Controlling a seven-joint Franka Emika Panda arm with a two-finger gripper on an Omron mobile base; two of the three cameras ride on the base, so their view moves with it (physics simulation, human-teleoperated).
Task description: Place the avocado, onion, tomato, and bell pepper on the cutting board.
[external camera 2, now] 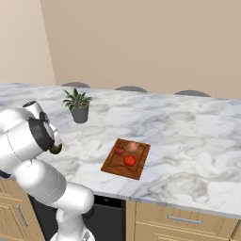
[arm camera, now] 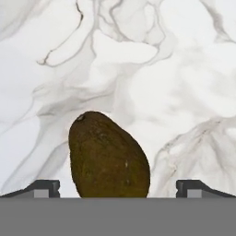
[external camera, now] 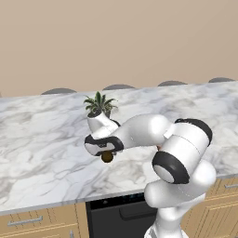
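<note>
Three produce items already lie on the cutting board (external camera 2: 109, 164): the onion (external camera 2: 133, 147), the tomato (external camera 2: 130, 160) and the bell pepper (external camera 2: 120, 150), all well apart from the remaining piece. Item outstanding: the avocado (arm camera: 108, 156), dark olive-brown, egg-shaped, resting on the marble counter (external camera: 42, 153) near the potted plant (external camera: 99, 106) and directly under the gripper (arm camera: 118, 188). Jaws: spread wide, one fingertip (arm camera: 42, 186) to each side of the fruit, neither touching it, nothing held. Handling, by judgement: light, firm-skinned, a little rough, so not very slippery, but the rounded tapering form would tend to roll or squirt out of a pinch taken near either end. Recommended hold: across the broadest part of the body, pads square to the sides, with moderate squeeze to avoid bruising.
</note>
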